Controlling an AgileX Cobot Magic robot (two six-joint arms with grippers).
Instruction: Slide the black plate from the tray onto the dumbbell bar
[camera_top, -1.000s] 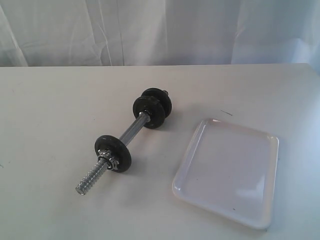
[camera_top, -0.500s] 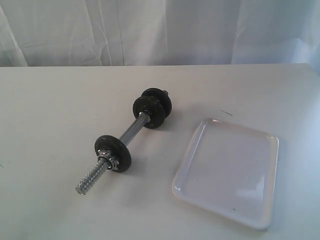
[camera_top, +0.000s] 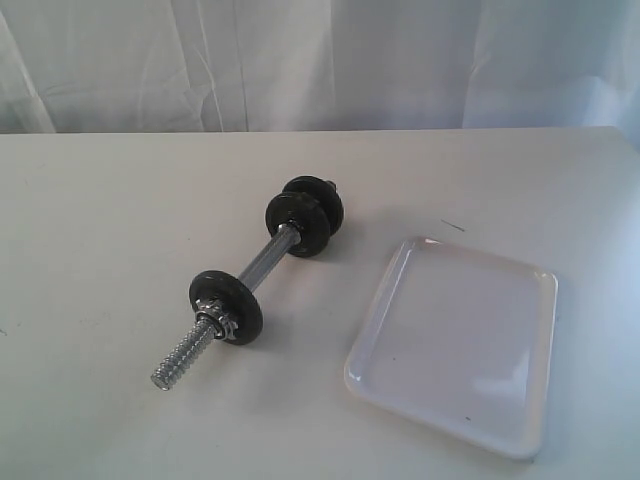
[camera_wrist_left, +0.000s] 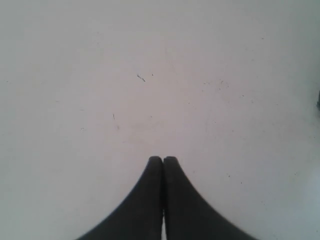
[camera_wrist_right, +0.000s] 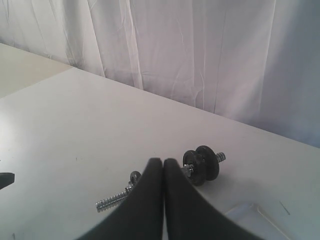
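Note:
The dumbbell bar (camera_top: 268, 262) lies diagonally on the white table, its chrome threaded end (camera_top: 180, 362) pointing toward the front. Two black plates (camera_top: 305, 215) sit side by side at its far end and one black plate (camera_top: 226, 303) near the front end. To the right of it, the white tray (camera_top: 385, 295) holds nothing. Neither gripper shows in the exterior view. My left gripper (camera_wrist_left: 163, 159) is shut over bare table. My right gripper (camera_wrist_right: 163, 161) is shut and empty, with the bar's plates (camera_wrist_right: 202, 165) beyond its fingertips.
A white curtain (camera_top: 320, 60) hangs behind the table's far edge. A corner of the tray (camera_wrist_right: 255, 215) shows in the right wrist view. Small dark scuffs (camera_wrist_left: 141, 77) mark the tabletop.

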